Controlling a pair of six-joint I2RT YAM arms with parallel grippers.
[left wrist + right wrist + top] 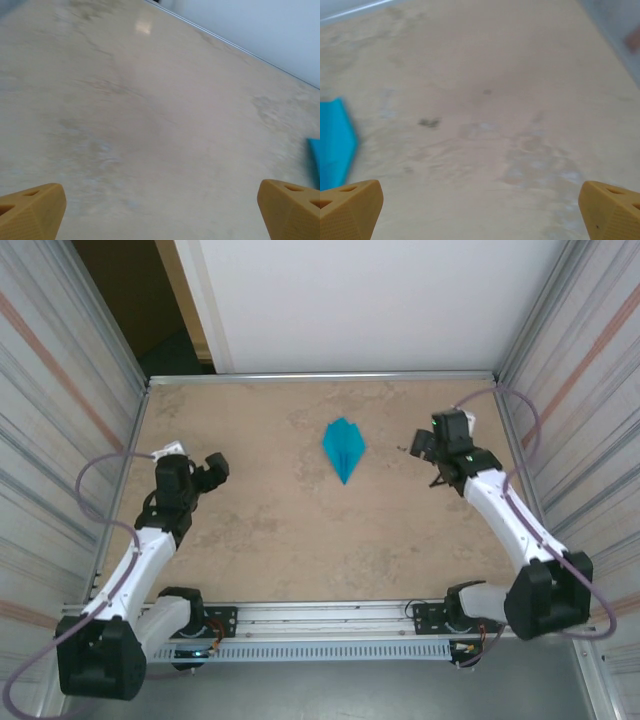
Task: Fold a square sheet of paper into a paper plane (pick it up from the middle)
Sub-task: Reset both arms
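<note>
Right end effector (420, 448) and left end effector (215, 468) gape empty; paper plane (343, 448) between, nearer right, nose pointing near.

Robot test cell, lab-type setup. Beige stone-look table (250, 540) is boxed in: ribbed grey panels (50, 390) on its left and right sides, white board (370, 300) behind its far edge. Aluminium rail (330, 615) along its near edge carries two white arms (150, 540), with loose cables (80, 483) looping beside them.
</note>
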